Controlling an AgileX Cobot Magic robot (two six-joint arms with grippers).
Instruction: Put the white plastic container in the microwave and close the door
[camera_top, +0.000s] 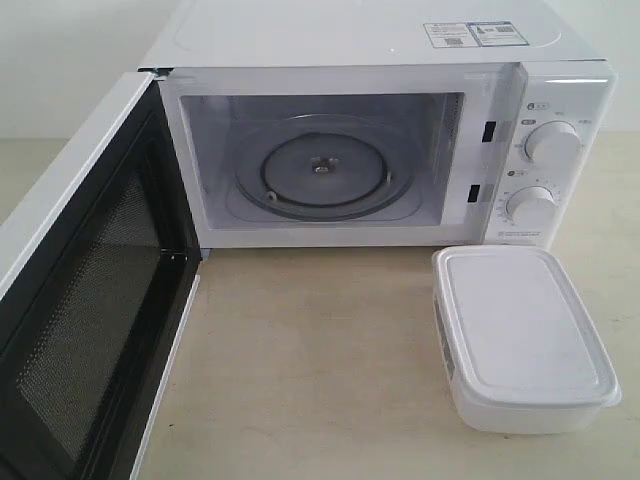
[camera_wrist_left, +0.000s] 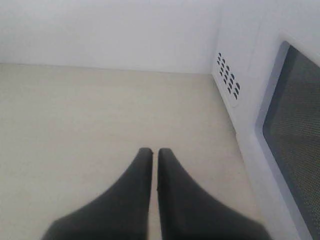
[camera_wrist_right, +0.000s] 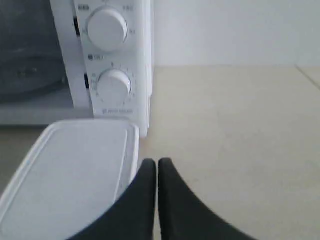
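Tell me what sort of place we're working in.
Likely a kitchen-style test setup: a white microwave with its door swung open, a lidded white plastic container on a plain beige counter, and a bare white wall behind.

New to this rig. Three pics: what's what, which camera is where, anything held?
A two-armed robot; each arm ends in a claw with a camera on its wrist. The exterior picture, from off the arms, shows a white microwave on a beige table, its door swung open, and a lidded white plastic container on the table near its knobs. The left wrist picture looks past the left claw, shut, toward the microwave's vented side. The right wrist picture looks past the right claw, shut, beside the container. Nothing is held.
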